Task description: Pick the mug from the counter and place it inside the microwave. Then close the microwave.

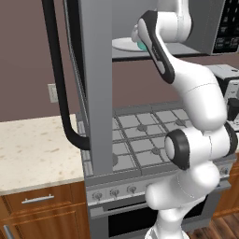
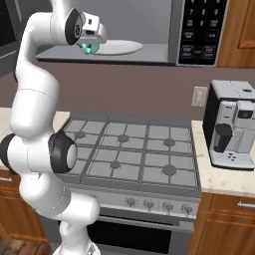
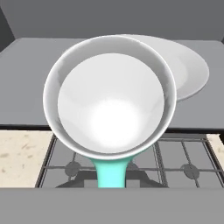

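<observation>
The white mug [image 2: 89, 48] hangs at the front lip of the open microwave [image 2: 149, 55], just left of its white round plate [image 2: 119, 48]. My gripper [image 2: 91, 41] is shut on it from above. From the left base view the mug's handle is a small teal patch under the hand [image 1: 138, 33], beside the plate [image 1: 122, 44]. In the hand view I look into the mug's pale inside [image 3: 111, 100]; its teal handle [image 3: 111, 173] points toward the bottom edge, and the plate [image 3: 190, 70] lies behind it on the microwave floor [image 3: 26, 87].
The microwave door [image 1: 95, 84] stands swung open on the left, with its black bar handle [image 1: 58, 70]. A grey gas stovetop [image 2: 129, 149] lies below. The beige counter [image 1: 32, 154] is left of it, and a coffee machine [image 2: 233, 124] stands on the right.
</observation>
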